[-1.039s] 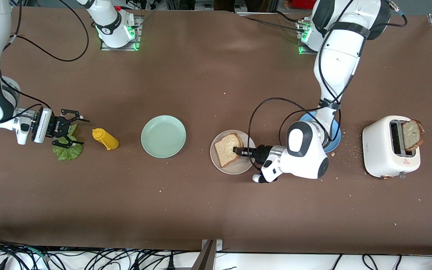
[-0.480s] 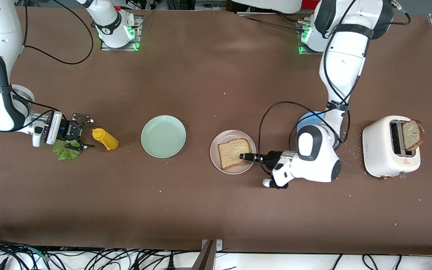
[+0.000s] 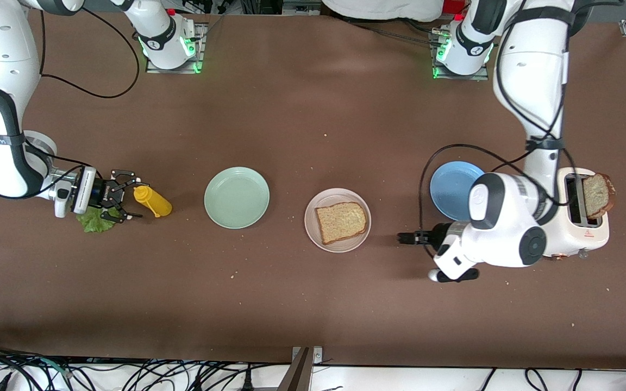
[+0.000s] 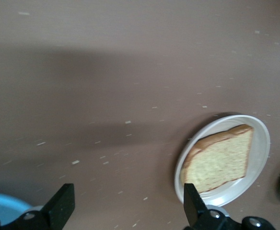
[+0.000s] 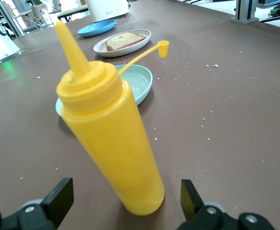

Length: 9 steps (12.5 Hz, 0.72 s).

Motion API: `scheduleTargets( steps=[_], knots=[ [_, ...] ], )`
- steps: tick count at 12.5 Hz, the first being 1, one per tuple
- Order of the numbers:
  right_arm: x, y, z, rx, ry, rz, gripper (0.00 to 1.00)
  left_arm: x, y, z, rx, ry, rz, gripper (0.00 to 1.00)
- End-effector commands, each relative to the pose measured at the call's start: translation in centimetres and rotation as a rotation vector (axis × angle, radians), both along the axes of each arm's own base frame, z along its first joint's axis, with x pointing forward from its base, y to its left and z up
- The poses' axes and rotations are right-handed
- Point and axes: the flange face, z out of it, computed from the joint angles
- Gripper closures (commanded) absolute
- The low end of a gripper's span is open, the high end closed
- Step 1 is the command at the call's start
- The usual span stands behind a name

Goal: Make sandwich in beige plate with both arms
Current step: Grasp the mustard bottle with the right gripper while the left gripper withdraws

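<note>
You see the right pincer [image 3: 123, 194] at the right arm's end of the worktop [image 3: 302, 119], low over a lettuce leaf [image 3: 93, 221], its jaws spread wide and holding nothing. The yellow squeeze bottle [image 3: 152, 201] stands just before the jaws, its cap hanging open on a strap. Next along comes the mint-green plate [image 3: 237, 197], bare. Beside it is the beige plate [image 3: 321, 236], carrying one slice of bread [image 3: 341, 221] lying flat. The left pincer [image 3: 406, 237] hangs over bare worktop between the beige plate and the blue plate [image 3: 451, 190], its jaws wide and holding nothing. At the left arm's end, the white toaster [image 3: 590, 228] holds a second slice [image 3: 597, 195] poking out of its slot.
</note>
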Motion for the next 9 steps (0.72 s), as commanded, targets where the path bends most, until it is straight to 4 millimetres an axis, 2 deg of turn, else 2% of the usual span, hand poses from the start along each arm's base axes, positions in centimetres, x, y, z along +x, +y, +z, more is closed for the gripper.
scheduleTargets(
  steps=[1, 3, 5, 6, 7, 8, 9],
  knots=[
    [1.0, 0.8, -0.8, 0.049, -0.043, -0.006, 0.01, -0.3, 7.7, 3.7, 0.106, 0.049, 0.028, 0.0],
    [0.9, 1.1, -1.3, 0.049, -0.039, -0.002, 0.01, -1.1, 11.8, 7.5, 0.186, 0.061, 0.027, 0.0],
    [0.9, 1.1, -1.3, 0.05, -0.039, -0.001, 0.03, -1.9, 14.2, 11.8, 0.272, 0.032, 0.019, 0.0],
    [1.0, 1.4, -1.2, 0.049, -0.048, 0.005, 0.38, -2.4, 15.7, 14.0, 0.302, 0.022, 0.03, 0.0],
    [1.9, 1.4, -0.5, 0.044, -0.083, 0.02, 0.69, -2.9, 16.5, 16.0, 0.323, 0.011, 0.033, 0.0],
    [2.1, 1.4, -0.3, 0.041, -0.092, 0.023, 0.76, -3.7, 17.2, 18.2, 0.356, 0.004, 0.034, 0.0],
    [2.2, 1.5, -0.2, 0.039, -0.095, 0.027, 0.94, -4.1, 18.4, 19.6, 0.391, -0.001, 0.049, 0.0]
  ],
)
